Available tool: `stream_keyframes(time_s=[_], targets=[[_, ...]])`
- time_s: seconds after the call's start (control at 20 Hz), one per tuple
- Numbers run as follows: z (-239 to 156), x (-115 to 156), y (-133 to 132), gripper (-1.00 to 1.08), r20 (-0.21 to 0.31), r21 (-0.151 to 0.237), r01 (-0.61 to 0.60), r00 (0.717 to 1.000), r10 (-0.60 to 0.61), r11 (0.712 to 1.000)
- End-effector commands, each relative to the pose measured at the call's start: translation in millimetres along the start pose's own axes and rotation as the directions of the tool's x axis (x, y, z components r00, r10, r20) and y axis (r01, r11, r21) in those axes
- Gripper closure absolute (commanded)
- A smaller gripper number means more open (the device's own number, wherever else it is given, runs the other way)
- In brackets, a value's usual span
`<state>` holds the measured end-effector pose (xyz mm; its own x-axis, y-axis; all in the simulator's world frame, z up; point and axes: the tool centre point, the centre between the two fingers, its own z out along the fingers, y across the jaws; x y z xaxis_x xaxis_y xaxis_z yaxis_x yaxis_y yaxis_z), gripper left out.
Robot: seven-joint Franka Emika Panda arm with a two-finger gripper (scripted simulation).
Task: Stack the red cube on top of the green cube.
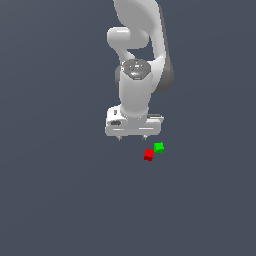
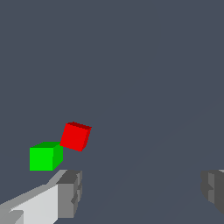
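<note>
The red cube lies on the dark grey floor, corner to corner with the green cube, which sits just toward the exterior view's right and slightly farther back. In the wrist view the red cube is turned at an angle beside the squarely set green cube. My gripper hangs above and to the exterior view's left of both cubes, open, with nothing between its fingers. Its grey fingertips stand wide apart in the wrist view, and neither cube lies between them.
The white arm rises behind the gripper. Plain dark grey floor surrounds the two cubes, with no other objects in view.
</note>
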<state>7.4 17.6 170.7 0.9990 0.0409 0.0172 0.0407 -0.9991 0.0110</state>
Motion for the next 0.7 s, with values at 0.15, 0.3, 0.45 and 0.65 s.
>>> stream_keyframes(time_s=[0.15, 0.3, 0.45, 0.65], targets=[[1.4, -0.2, -1.2, -0.92, 0.000, 0.000, -0.004, 1.000, 0.004, 1.000], [5.7, -0.8, -5.0, -0.92, 0.001, 0.000, -0.016, 1.000, 0.016, 1.000], [12.9, -1.7, -11.2, -0.92, 0.002, 0.001, -0.037, 0.999, 0.037, 0.999], [27.1, -3.1, -23.4, -0.92, 0.005, 0.002, -0.077, 0.997, 0.077, 0.997]])
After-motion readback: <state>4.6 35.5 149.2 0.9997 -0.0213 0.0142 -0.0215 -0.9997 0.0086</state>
